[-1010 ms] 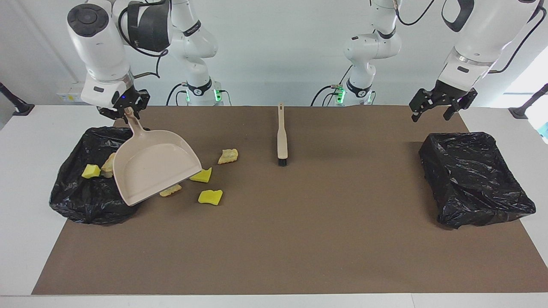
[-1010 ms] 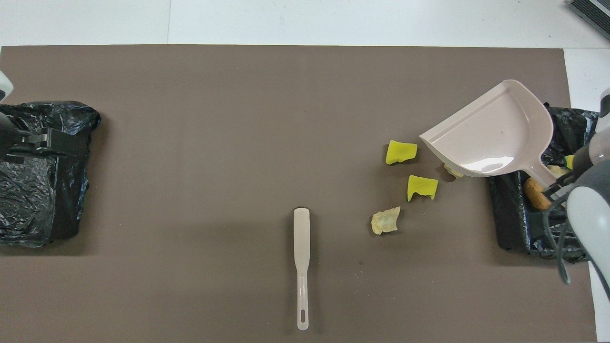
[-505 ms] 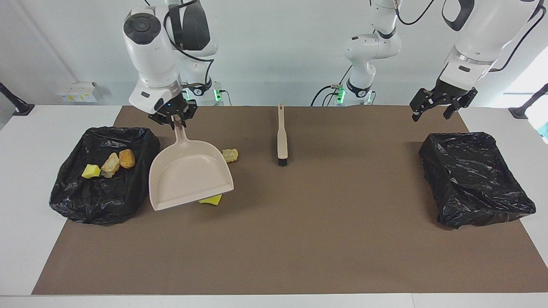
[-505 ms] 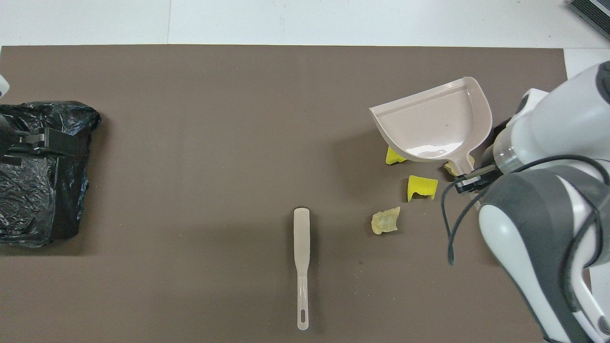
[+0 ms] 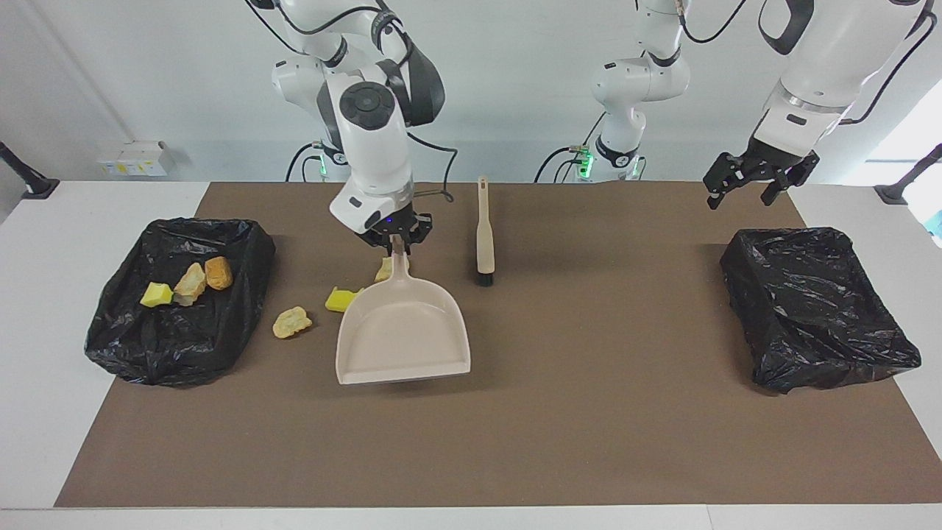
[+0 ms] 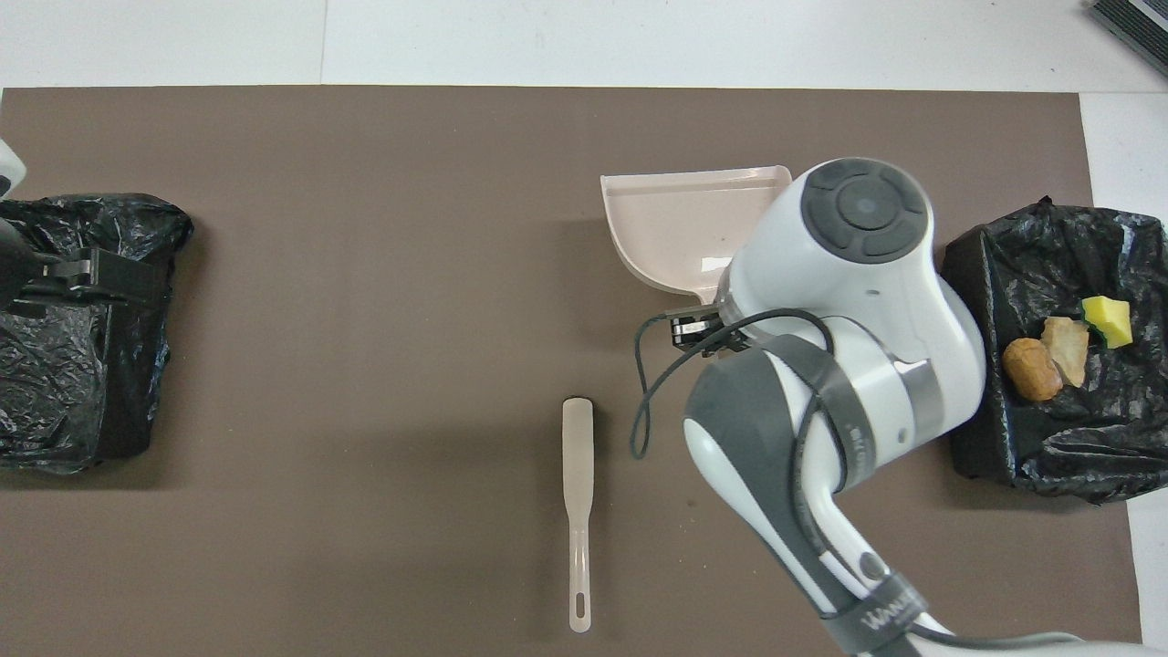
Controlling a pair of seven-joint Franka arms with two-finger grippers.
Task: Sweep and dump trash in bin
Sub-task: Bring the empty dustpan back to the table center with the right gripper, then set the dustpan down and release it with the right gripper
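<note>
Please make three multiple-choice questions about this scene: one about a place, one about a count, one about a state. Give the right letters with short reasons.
1. Where does the brush lie?
A. on the brown mat
B. inside a bin
C. in the dustpan

2. How many trash pieces lie in the bin at the right arm's end?
A. none
B. three
C. six

3. What is the state of the right gripper?
A. open over the brush
B. shut on the dustpan
C. shut on a sponge piece

Answers:
1 A, the brush rests flat on the mat, apart from both bins.
2 B, a yellow sponge piece, a tan chunk and an orange-brown chunk show inside.
3 B, its fingertips clamp the dustpan's handle.
</note>
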